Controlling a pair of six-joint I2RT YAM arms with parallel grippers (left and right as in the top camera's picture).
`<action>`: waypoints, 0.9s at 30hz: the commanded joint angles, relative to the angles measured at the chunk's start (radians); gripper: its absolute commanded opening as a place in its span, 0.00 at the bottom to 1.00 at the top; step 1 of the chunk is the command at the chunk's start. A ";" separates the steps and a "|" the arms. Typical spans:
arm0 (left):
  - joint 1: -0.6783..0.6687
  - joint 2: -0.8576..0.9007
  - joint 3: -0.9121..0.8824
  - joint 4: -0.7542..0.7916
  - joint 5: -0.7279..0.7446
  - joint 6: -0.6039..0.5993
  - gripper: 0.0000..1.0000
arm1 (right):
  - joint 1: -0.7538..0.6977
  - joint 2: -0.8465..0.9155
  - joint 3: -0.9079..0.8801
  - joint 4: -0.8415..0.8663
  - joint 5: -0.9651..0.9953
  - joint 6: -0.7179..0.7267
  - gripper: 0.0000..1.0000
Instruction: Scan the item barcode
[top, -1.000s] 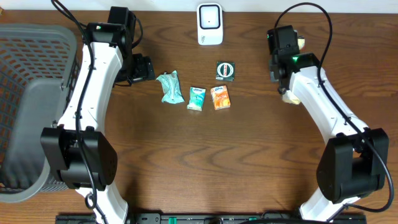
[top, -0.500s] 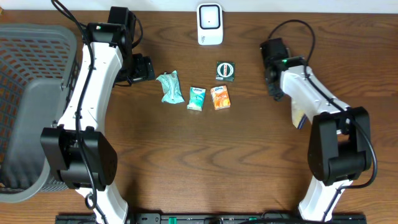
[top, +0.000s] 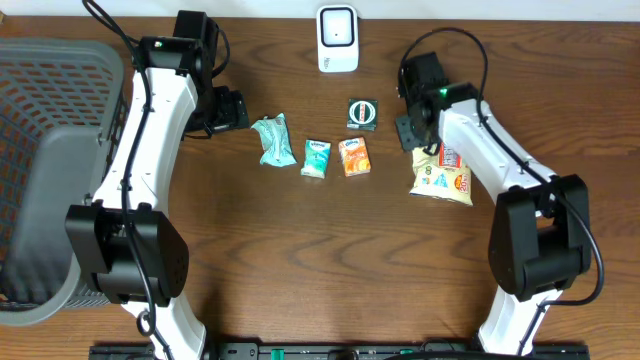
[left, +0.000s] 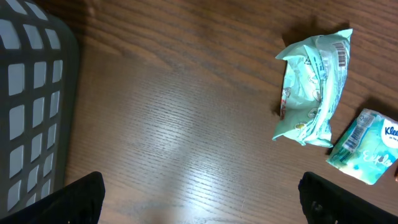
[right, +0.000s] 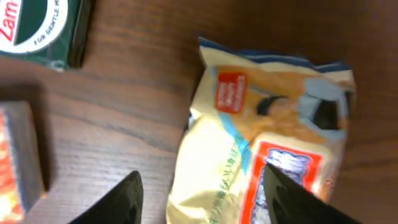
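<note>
One yellow snack bag (right: 261, 137), red-labelled, crinkled

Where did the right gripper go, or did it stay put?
Yes, it moved. In the overhead view the right gripper went left, and now sits close to the green box, which stayed put.
</note>
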 joint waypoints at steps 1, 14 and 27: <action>0.003 -0.002 -0.010 -0.003 -0.013 0.016 0.98 | -0.044 -0.042 0.069 -0.023 0.036 0.007 0.61; 0.003 -0.002 -0.010 -0.003 -0.013 0.016 0.98 | -0.204 -0.016 -0.014 -0.084 -0.162 -0.016 0.67; 0.003 -0.002 -0.010 -0.003 -0.013 0.016 0.98 | -0.211 -0.007 -0.290 0.170 -0.267 -0.011 0.63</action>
